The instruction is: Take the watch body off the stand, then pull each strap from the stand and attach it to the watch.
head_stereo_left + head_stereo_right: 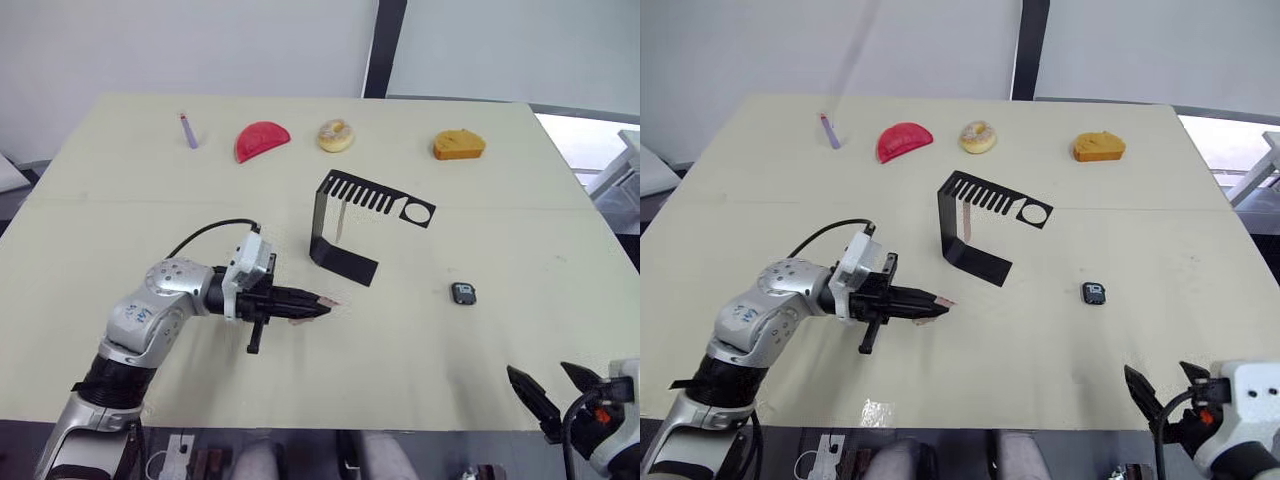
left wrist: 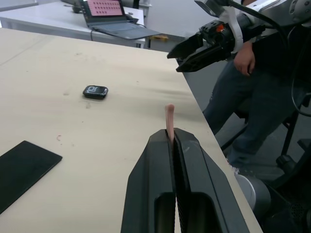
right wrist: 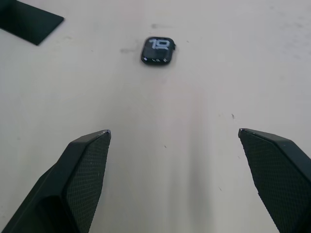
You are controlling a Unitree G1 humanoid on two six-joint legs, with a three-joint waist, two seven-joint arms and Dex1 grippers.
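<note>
The black stand point(image 1: 345, 215) rests mid-table, and one pale pink strap point(image 1: 964, 222) hangs from its slotted arm. My left gripper point(image 1: 322, 308) is to the stand's left and nearer the front edge. It is shut on the other strap point(image 2: 169, 116), whose tip sticks out past the fingertips. The watch body point(image 3: 158, 50) lies flat on the table to the right of the stand, screen up. My right gripper point(image 1: 548, 385) hovers open at the front right edge, with the watch body ahead of it and nothing between its fingers.
Along the far side lie a purple stick point(image 1: 188, 130), a red half-disc point(image 1: 261, 140), a doughnut point(image 1: 336, 135) and an orange piece point(image 1: 459, 145). A person point(image 2: 262, 73) sits beyond the table's front edge. A laptop point(image 2: 112, 14) is on another desk.
</note>
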